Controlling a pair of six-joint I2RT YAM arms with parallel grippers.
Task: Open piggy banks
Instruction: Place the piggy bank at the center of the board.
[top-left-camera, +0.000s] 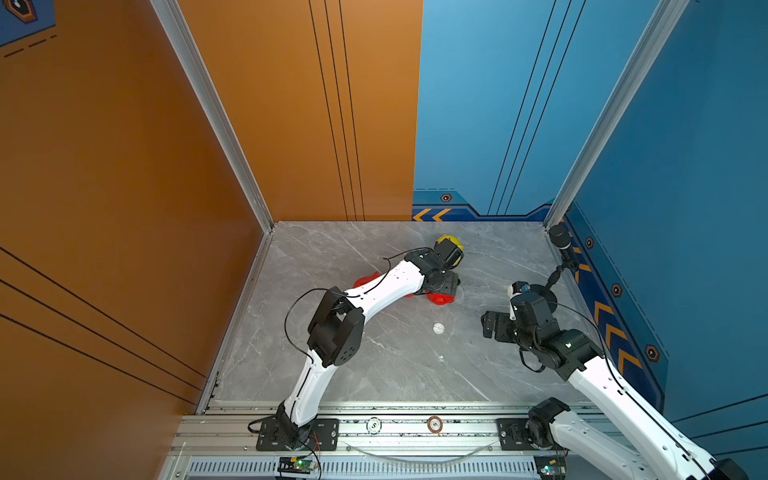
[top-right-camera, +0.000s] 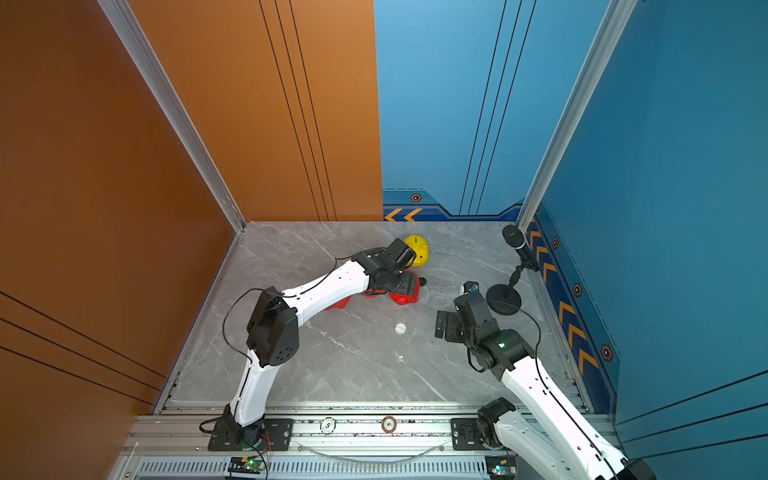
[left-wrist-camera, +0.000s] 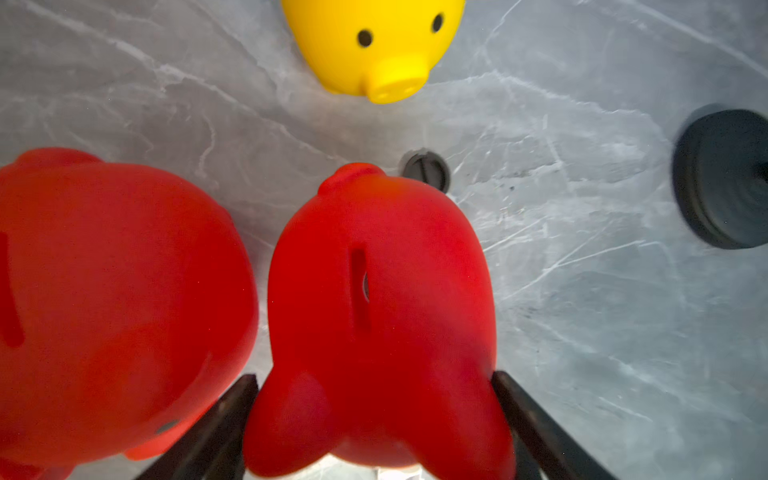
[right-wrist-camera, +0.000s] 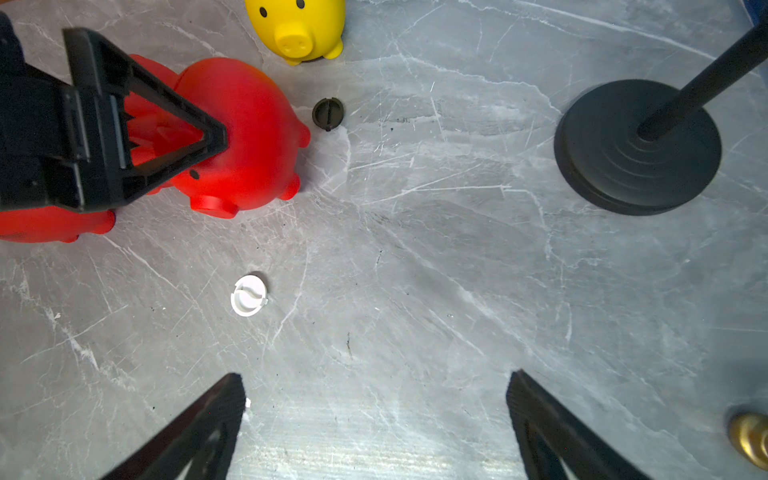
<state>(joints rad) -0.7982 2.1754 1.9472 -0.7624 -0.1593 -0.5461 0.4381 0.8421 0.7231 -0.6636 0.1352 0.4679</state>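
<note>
My left gripper is shut on a red piggy bank, with one finger on each side of its head end and the coin slot facing the wrist camera. In both top views this piggy bank sits under the left wrist. A second red piggy bank is close beside it, partly under the left arm. The yellow piggy bank stands just beyond them. My right gripper hangs open and empty over bare table to the right.
A white plug lies loose mid-table, and a black plug lies by the held piggy bank. A black microphone stand stands at the right, near the blue wall.
</note>
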